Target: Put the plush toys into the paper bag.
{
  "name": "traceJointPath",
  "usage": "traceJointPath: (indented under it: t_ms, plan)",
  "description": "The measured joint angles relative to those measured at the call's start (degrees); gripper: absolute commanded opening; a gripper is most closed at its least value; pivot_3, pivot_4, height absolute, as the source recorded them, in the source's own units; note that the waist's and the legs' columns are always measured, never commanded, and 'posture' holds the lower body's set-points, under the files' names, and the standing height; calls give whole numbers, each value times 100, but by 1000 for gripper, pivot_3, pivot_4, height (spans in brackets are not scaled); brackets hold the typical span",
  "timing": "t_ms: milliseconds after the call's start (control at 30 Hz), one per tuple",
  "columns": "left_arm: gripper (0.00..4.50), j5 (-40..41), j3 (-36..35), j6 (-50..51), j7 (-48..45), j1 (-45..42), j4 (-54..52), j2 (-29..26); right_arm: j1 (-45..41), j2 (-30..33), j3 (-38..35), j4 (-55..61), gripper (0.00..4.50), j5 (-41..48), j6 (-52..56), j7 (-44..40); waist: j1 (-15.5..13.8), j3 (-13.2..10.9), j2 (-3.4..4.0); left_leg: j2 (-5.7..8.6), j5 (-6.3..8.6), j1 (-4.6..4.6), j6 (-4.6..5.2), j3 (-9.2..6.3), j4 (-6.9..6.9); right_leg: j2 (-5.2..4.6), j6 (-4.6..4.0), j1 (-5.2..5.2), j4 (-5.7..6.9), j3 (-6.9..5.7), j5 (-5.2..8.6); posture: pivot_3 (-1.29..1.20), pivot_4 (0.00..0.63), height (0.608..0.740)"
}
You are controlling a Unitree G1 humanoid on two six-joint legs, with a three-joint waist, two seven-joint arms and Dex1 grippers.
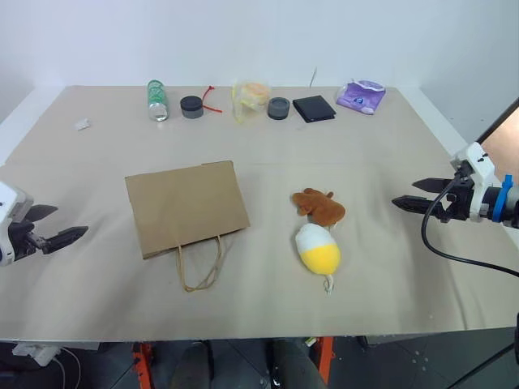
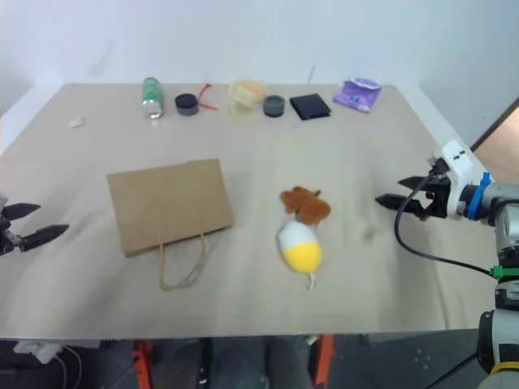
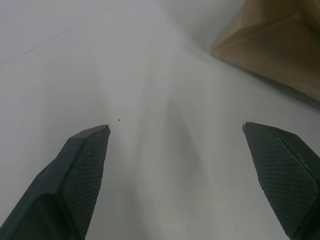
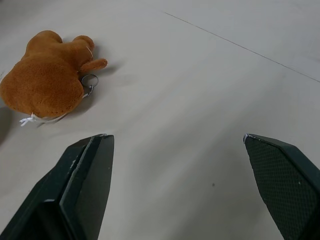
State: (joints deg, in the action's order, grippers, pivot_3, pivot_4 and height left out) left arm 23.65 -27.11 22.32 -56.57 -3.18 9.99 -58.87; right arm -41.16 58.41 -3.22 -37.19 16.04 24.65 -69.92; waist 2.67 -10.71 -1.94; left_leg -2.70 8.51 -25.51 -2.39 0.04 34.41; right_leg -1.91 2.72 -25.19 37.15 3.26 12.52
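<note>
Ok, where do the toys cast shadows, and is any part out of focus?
Left eye view: soft, even light, faint shadows hugging the brown plush and the egg plush. Right wrist view: brown plush sharp, shadow small beside it. Left wrist view: paper bag slightly soft.

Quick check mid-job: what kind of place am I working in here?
Probably a lab or test room, not a home: one bare beige table on orange legs against a plain white wall, with props lined along the far edge, like the bottle and purple packet.

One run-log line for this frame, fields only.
left gripper: open, empty | right gripper: open, empty | plush toys: on table, touching | paper bag: flat, unfilled
</note>
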Motion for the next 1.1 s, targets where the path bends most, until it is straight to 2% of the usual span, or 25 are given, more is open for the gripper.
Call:
traceJointPath:
  t_ms: [267,767,900,1000,1100]
  plan:
    - [4398,-89,30,-198,115,-418,196,23,525,-16,-455,319,4500,207,210,170,-11,1,0,-2,0,3,0,3,3,5,8,4,2,8,-5,0,150,740]
    - [4398,-104,42,-216,137,-431,239,119,600,-17,-574,424,4500,276,206,153,7,1,0,-16,-2,17,0,14,14,30,5,7,8,32,-22,0,150,740]
    - [4398,-101,31,-361,260,-666,246,253,664,-111,-832,595,4500,628,152,-112,4,1,0,-19,-3,17,0,12,18,38,21,9,12,36,-32,0,150,740]
    - [4398,-76,59,-778,269,-1075,129,445,927,-121,-1041,1583,4500,1236,415,-609,-4,2,0,-24,-4,19,0,7,22,51,34,14,17,47,-40,0,150,740]
    - [4398,-207,523,-1254,219,-1469,-440,554,1370,-106,-1018,3486,4500,2038,760,-1186,-20,2,1,-25,-4,29,0,4,23,55,37,27,18,48,-40,0,150,740]
